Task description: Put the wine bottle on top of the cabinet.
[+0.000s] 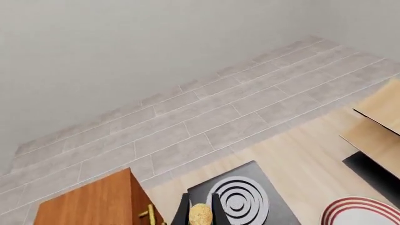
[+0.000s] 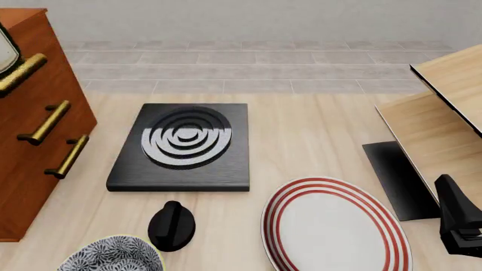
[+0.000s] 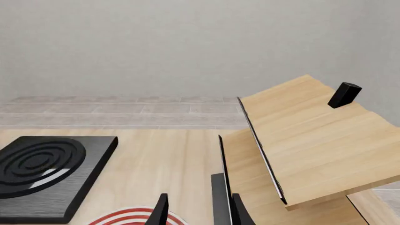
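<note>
In the left wrist view my left gripper [image 1: 201, 208] has its two dark fingers closed around the gold-tan cap of the wine bottle [image 1: 200, 215]; the rest of the bottle is hidden below the frame. In the front view only a sliver of the bottle's white label [image 2: 4, 49] shows at the left edge, in front of the cabinet's upper face. The reddish-brown cabinet [image 2: 30, 141] with brass bar handles stands at the left, and its corner shows in the left wrist view [image 1: 87, 204]. My right gripper [image 3: 200, 213] is open and empty at the right, over the table's near right part [image 2: 459, 220].
A black pad with white concentric rings [image 2: 184, 141] lies mid-table. A red-rimmed white plate [image 2: 331, 226] is near front, with a black knob-like object [image 2: 171, 224] and a patterned bowl [image 2: 113, 257] at front left. A pale slanted wood panel structure [image 2: 444, 107] stands at the right.
</note>
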`<act>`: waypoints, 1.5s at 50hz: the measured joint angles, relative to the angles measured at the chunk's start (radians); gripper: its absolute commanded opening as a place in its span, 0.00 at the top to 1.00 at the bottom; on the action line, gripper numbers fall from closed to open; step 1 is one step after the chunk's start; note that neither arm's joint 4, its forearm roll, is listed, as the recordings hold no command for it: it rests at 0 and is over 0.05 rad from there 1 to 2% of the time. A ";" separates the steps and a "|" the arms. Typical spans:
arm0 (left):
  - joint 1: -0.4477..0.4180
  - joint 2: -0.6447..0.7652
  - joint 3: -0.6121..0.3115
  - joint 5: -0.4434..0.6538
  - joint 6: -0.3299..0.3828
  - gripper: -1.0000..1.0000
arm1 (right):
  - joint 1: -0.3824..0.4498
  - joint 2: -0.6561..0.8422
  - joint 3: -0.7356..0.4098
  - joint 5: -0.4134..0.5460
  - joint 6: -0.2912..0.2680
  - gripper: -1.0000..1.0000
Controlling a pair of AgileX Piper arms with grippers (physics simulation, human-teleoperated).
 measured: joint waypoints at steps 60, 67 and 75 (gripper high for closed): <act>0.518 0.099 -0.159 -0.011 -0.042 1.00 | 0.000 0.000 0.000 0.000 0.000 0.00; 0.572 0.109 -0.114 -0.059 -0.056 1.00 | 0.000 0.000 0.000 0.000 0.000 0.00; 0.627 0.113 -0.038 -0.125 -0.074 1.00 | 0.000 0.000 0.000 0.000 0.000 0.00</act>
